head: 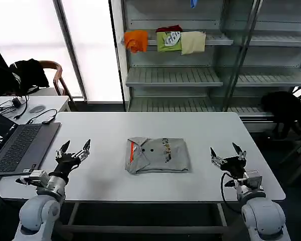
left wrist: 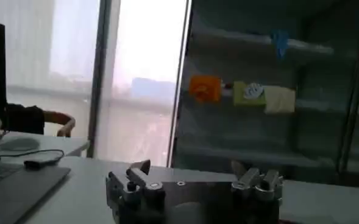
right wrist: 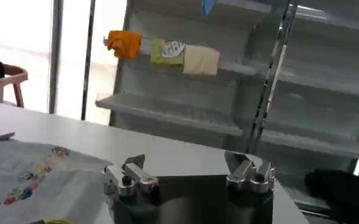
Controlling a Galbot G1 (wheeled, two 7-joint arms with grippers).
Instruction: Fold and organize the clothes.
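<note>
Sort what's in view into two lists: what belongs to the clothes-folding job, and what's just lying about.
Belongs to the job:
- folded grey shirt, mid-table
- left gripper, jaws open, left of it
- right gripper, jaws open, right of it
- white table

Just lying about:
- laptop and cable
- orange, green and beige garments on the shelf
- black garment
- chair

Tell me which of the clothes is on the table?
The folded light grey shirt, with an orange-red strip by its neck, lies on the white table. The orange, green and beige garments sit on the shelf behind.
</note>
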